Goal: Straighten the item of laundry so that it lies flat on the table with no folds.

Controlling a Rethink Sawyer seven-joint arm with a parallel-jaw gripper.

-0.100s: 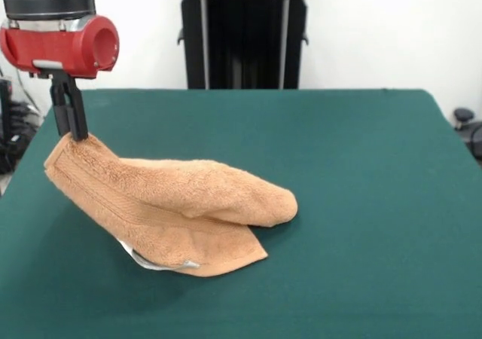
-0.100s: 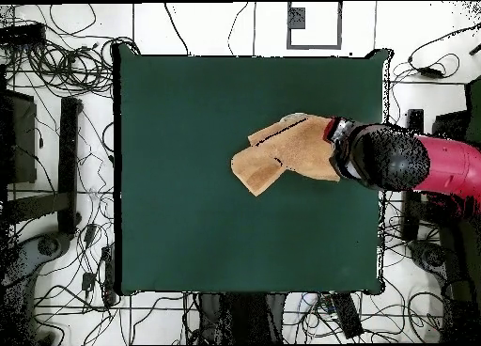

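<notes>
Tool (image 1: pixel 73 124): black, narrow, hanging below the red wrist; fingers pressed together on the raised corner of the towel (image 1: pixel 169 207). In the overhead view the tool itself is hidden under the arm's red and black end.

Towel: orange-tan terry, one corner lifted off the counter (image 1: pixel 361 203) at the tool, the rest sloping down and away to rest on the green surface. Folded over on itself, an upper roll lying on a lower flap; a woven band runs along the lifted side. Small white tag (image 1: pixel 151 261) shows beneath the lower edge.

Position: in the overhead view the towel (image 2: pixel 287 154) lies toward the counter (image 2: pixel 188 220) edge where the arm enters, its raised corner near that edge.

Open room: broad bare green surface on all other sides of the towel.
</notes>
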